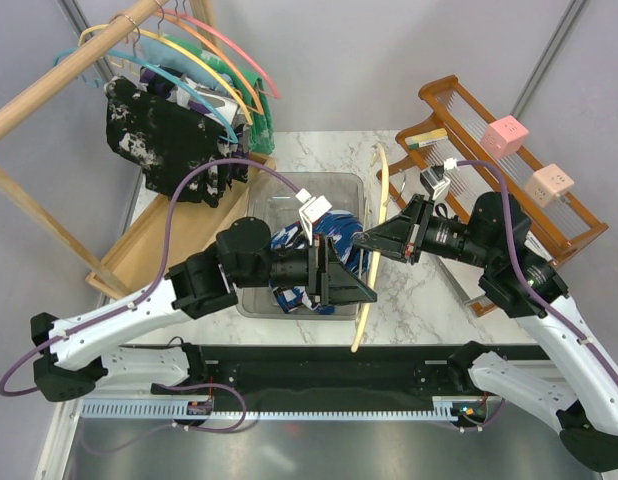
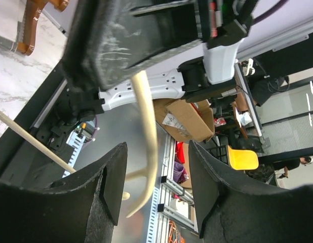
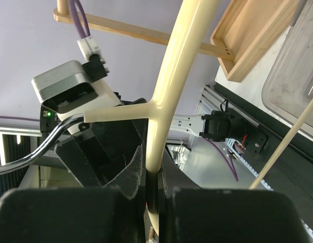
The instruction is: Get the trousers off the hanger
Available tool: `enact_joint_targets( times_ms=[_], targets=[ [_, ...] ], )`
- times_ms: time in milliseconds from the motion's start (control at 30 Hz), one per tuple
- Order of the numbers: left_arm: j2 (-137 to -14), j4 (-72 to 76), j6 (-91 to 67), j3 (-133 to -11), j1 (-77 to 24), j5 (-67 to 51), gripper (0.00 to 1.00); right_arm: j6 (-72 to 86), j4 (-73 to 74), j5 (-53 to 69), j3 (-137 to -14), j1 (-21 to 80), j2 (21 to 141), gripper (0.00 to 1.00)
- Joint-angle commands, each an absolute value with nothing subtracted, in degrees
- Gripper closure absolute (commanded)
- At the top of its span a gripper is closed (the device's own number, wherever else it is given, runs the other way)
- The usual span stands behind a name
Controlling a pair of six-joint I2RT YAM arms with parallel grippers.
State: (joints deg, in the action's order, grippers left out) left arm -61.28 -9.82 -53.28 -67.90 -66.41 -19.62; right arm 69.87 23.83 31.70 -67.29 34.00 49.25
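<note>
pinching the cream hanger tight, the right hand is steadying it; the left hand, gaping empty, is needing a low grip on the hanger.

arms 2 | cream hanger 1 | trousers 1 | bin 1 | cubes 2

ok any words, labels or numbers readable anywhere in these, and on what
No text can be read in any view.
White label on the cardboard box, left wrist view: print too blurred to read.
Pink cube on the wooden rack, top view: any marks are too small to tell.
</note>
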Motion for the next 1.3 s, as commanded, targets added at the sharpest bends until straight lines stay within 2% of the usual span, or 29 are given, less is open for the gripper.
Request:
enact_joint_targets(
  times_ms=[0,167,367,567,667,700,767,867,900,967,1000,1067,1100,1167,1267],
  targets=[
    [-62.31,-10.02,-50.54,-71.10,-66.89,-18.19,0.41,70.05,19.51,32.61,-69.87,34.19,49.04,1.00],
    [-63.98,-9.41,-51.33,-71.90,-67.41,-20.30,0.44,69.87,19.07,32.34,-69.35,34.19,49.48,1.00],
    [-64.60,-5.89,-54.66,-69.70,-67.67,-21.44,0.54,70.05,18.28,32.78,-69.79,34.19,50.36,1.00],
    [-64.60,-5.89,-54.76,-70.31,-67.59,-21.27,0.74,70.14,18.02,32.96,-69.00,34.19,49.92,1.00],
    [-65.30,-7.29,-54.58,-71.80,-67.59,-22.06,0.95,70.31,18.02,32.78,-68.12,34.19,48.96,1.00],
    [-65.30,-7.99,-54.32,-72.24,-67.67,-21.97,0.98,70.40,18.02,32.70,-67.59,34.19,48.69,0.97],
    [-64.95,-9.05,-54.05,-72.86,-67.68,-21.62,0.98,70.58,18.02,32.35,-66.89,34.19,47.73,0.93],
    [-62.59,-11.16,-55.28,-71.90,-67.68,-18.55,0.98,70.93,18.28,32.52,-66.09,34.19,46.85,0.81],
    [-62.06,-11.68,-55.89,-71.37,-67.68,-17.41,0.98,70.84,18.46,32.69,-66.18,34.19,46.67,0.69],
    [-61.09,-15.11,-57.82,-71.02,-67.67,-15.65,0.98,70.84,19.24,32.70,-66.62,34.19,46.41,0.54],
    [-60.74,-15.73,-58.44,-70.23,-67.68,-14.17,0.98,70.67,19.60,32.70,-66.71,34.19,46.32,0.39],
    [-59.07,-15.91,-60.19,-68.83,-67.59,-12.58,0.98,70.23,21.43,32.43,-67.41,34.19,46.14,0.24],
    [-58.19,-15.73,-60.64,-67.25,-67.67,-10.39,0.98,69.27,22.49,32.08,-67.85,34.19,46.06,0.13],
    [-55.65,-15.82,-61.34,-66.01,-67.68,-8.10,0.98,67.77,27.32,29.80,-70.03,34.19,45.79,0.02],
    [-51.96,-15.91,-61.78,-63.81,-67.67,-4.05,0.98,63.30,36.97,23.05,-75.55,34.28,45.88,0.02]
  ],
)
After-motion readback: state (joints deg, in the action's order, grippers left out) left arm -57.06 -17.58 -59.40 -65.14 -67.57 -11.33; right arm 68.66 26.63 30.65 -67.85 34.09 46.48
